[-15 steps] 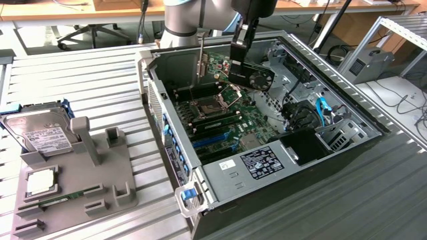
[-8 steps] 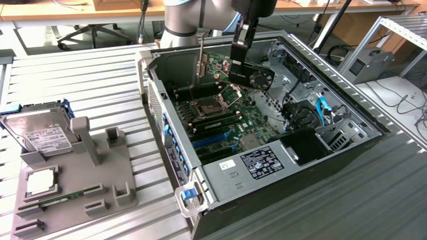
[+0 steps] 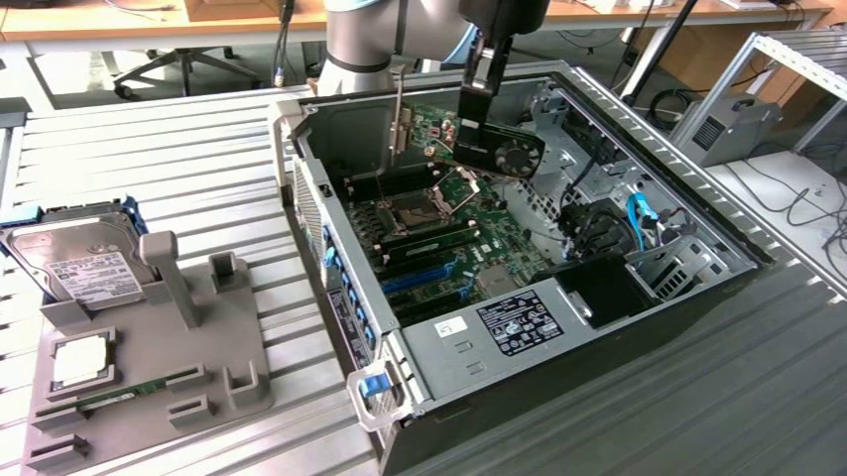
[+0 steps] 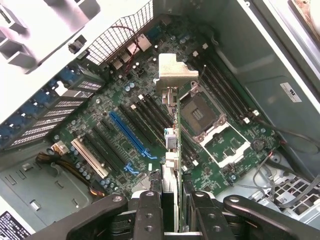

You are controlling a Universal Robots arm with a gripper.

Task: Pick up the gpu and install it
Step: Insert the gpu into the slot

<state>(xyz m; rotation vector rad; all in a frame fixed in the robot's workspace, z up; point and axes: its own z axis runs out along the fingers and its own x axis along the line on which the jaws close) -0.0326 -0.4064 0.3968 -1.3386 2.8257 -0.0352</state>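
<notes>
The gpu [image 3: 501, 147] hangs inside the open computer case [image 3: 450, 342], above the motherboard [image 3: 437, 248]. It is a thin card with a dark fan face and a long silver end bracket [image 3: 397, 117]. My gripper [image 3: 479, 97] comes down from above and is shut on the card's upper edge. In the wrist view the gpu [image 4: 176, 125] is seen edge-on between my two black fingers [image 4: 150, 212], with its bracket tab [image 4: 172, 74] at the far end. It hovers over the board beside the long blue slot [image 4: 131, 134] and does not touch it.
A grey fixture tray [image 3: 198, 337] on the slatted table at the exterior view's left holds a silver hard drive [image 3: 82, 263], a processor [image 3: 79, 359] and a memory stick [image 3: 119, 400]. Cables and a drive cage [image 3: 636, 238] crowd the case's right side.
</notes>
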